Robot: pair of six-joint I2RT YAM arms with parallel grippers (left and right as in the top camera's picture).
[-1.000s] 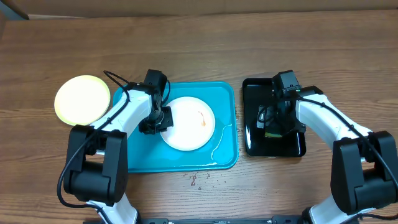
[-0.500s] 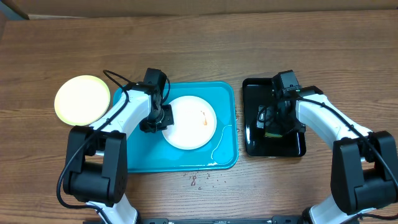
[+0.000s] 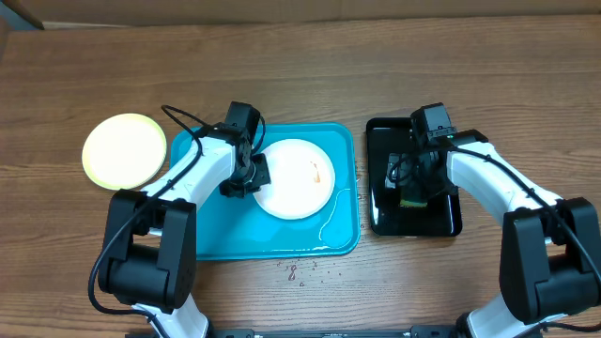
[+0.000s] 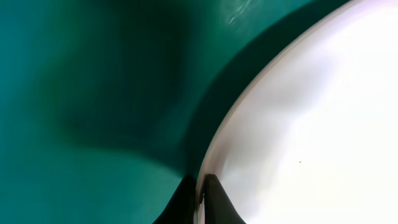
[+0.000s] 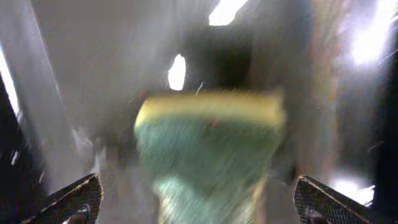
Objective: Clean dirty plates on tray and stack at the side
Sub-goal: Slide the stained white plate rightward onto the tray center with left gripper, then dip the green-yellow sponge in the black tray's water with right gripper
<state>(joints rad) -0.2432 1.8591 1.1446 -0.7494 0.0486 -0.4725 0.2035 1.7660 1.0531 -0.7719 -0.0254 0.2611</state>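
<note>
On the blue tray (image 3: 263, 239), the left pincer (image 4: 201, 196) is pinched narrow on the rim of the white plate (image 3: 299, 180). The plate looks hard, slippery and easy to break, so the rim is the best hold. Farther off, the right pincer (image 5: 199, 199) stands wide, pointing at a sponge (image 5: 208, 143).

Plate dragged across the tray

The left gripper (image 3: 252, 176), pinching the rim of the white plate (image 3: 299, 183), has shifted to the right and a little toward the far side of the blue tray (image 3: 211, 235). The plate has gone with it and now lies nearer the tray's right rim. Its orange smear (image 3: 316, 171) has moved the same way.
</note>
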